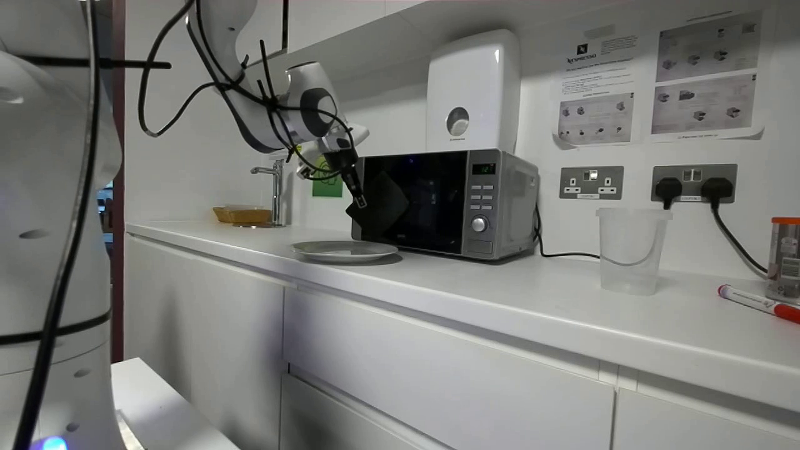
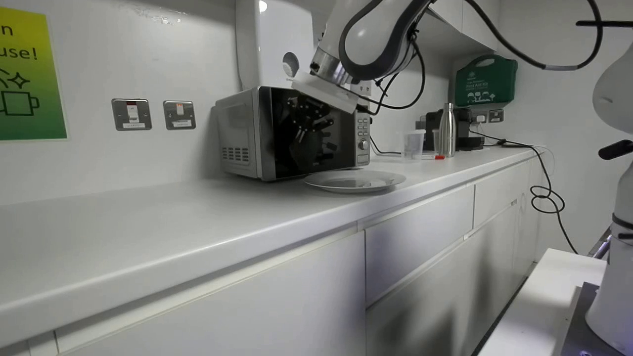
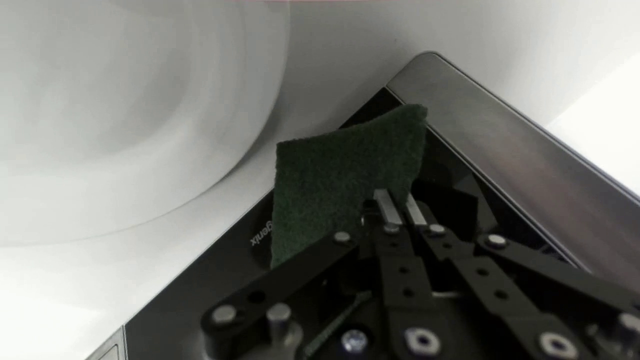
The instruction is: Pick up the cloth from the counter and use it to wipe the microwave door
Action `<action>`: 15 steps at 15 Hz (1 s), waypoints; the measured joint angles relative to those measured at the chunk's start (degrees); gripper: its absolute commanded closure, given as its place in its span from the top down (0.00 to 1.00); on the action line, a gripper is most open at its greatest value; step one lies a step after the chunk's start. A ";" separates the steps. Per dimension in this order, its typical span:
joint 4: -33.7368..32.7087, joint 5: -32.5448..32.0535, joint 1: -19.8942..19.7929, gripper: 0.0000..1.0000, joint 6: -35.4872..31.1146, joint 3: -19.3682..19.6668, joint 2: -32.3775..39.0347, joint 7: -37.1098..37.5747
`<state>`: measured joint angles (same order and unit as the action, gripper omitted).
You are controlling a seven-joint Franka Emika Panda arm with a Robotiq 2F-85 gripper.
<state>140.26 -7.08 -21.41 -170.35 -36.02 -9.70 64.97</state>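
Your Franka Emika Panda arm (image 2: 368, 42) is showing smooth white shells (image 1: 44, 187) with dark grey trim (image 1: 315, 125), black cables (image 1: 150, 133) are looping, silver screw heads (image 3: 354, 341) are dotting your black Robotiq gripper (image 3: 400, 204), pale pads (image 3: 388, 207) are tipping it, a blue base light (image 1: 54, 444) is glowing

The cloth (image 3: 335, 175) is seen as rough and matt; the microwave door (image 1: 431, 200) is faced in glossy glass, edged by a brushed-metal strip (image 3: 510, 157); the counter (image 1: 500, 284) is finished smooth; polished metal is seen on the bottle (image 2: 447, 131), translucent plastic on the tub (image 1: 631, 253).
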 measured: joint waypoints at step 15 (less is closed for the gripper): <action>-2.46 1.02 0.13 0.01 0.70 5.34 -0.54 -6.31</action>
<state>137.80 -6.06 -21.28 -169.65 -30.68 -10.24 58.67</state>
